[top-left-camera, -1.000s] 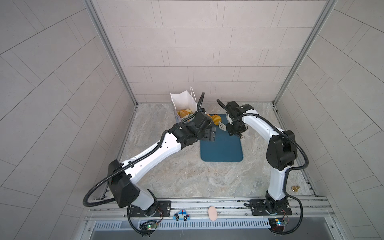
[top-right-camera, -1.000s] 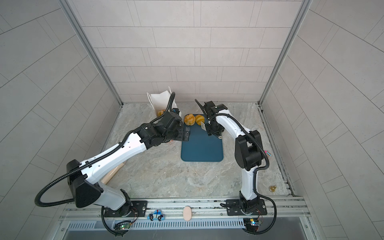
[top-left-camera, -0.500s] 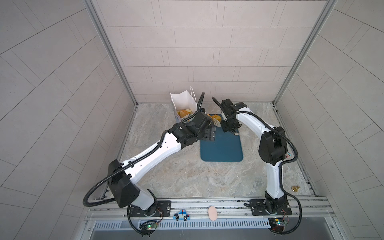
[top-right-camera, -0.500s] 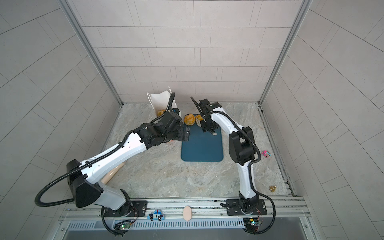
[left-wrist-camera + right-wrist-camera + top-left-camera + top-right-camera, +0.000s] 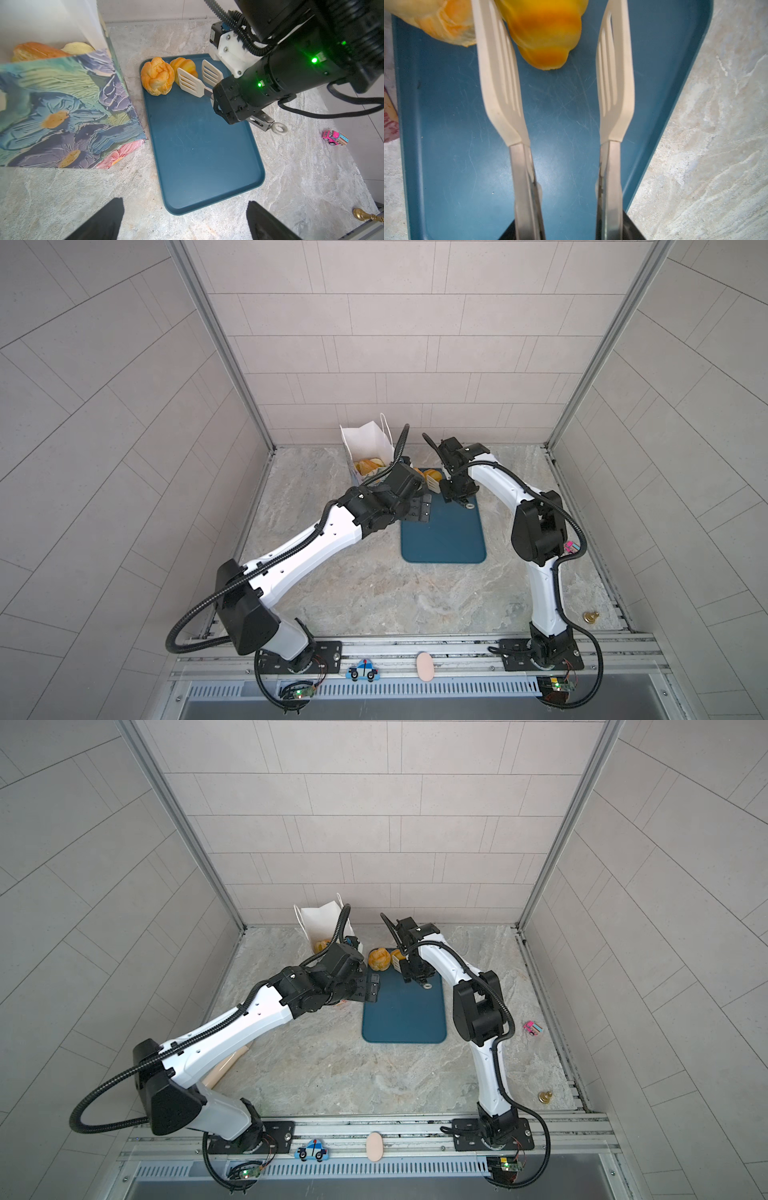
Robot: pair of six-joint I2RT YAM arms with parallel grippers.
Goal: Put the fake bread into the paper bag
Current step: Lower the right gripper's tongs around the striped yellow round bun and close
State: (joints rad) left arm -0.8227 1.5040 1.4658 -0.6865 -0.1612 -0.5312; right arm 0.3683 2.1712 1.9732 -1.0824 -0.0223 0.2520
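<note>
The paper bag (image 5: pixel 365 443) (image 5: pixel 322 919) stands open at the back, its flower print (image 5: pixel 62 108) facing the left wrist camera, with fake bread (image 5: pixel 368 466) (image 5: pixel 37 51) inside. Two more pieces lie at the far end of the blue tray (image 5: pixel 197 145): a braided roll (image 5: pixel 157 76) (image 5: pixel 379 960) and a ridged roll (image 5: pixel 184 66) (image 5: pixel 546 31). My right gripper (image 5: pixel 457 493) (image 5: pixel 568 228) holds beige tongs (image 5: pixel 190 82) (image 5: pixel 500 79), its fingers wide apart. The tongs' blades stand apart, one on each side of the ridged roll. My left gripper (image 5: pixel 185 220) (image 5: pixel 419 510) hovers open and empty over the tray's left edge.
A pink toy car (image 5: pixel 335 140) (image 5: pixel 532 1028) and a brass piece (image 5: pixel 545 1097) lie on the floor at the right. A wooden stick (image 5: pixel 226 1069) shows under the left arm. The bag stands right beside the tray's far left corner.
My right gripper has carried the tongs a little left and back, bringing the blades up around the ridged roll. The left arm has not moved.
</note>
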